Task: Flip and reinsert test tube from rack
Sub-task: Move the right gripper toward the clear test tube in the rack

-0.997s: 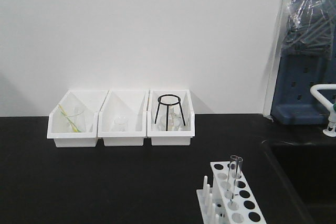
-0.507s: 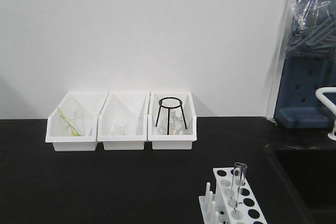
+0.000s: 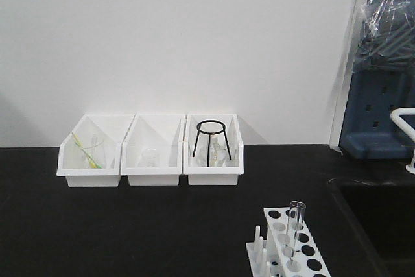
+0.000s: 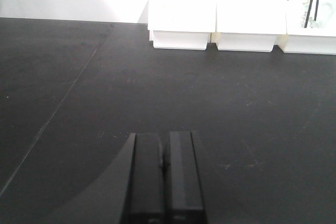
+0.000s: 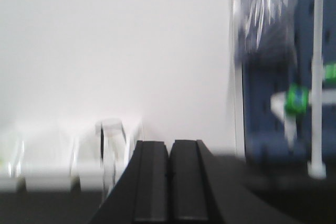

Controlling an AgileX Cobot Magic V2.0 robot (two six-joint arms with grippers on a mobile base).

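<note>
A slim clear test tube point(image 3: 296, 225) stands upright in the white rack point(image 3: 306, 251) at the front right of the black bench, open rim up. In the right wrist view the white bins show blurred, just left of my right gripper point(image 5: 170, 145), which is shut and empty. My left gripper point(image 4: 165, 137) is shut and empty, low over bare black bench, far from the rack. Neither gripper shows in the front view.
Three white bins point(image 3: 150, 152) stand in a row against the back wall; the right one holds a black wire tripod point(image 3: 211, 139), the others hold glassware. A sink recess point(image 3: 379, 218) lies right of the rack. A blue pegboard point(image 3: 379, 111) stands far right.
The front view has barely shifted in the last half second; a second ago the scene sat slightly higher and further left. The tube stays in the rack.
</note>
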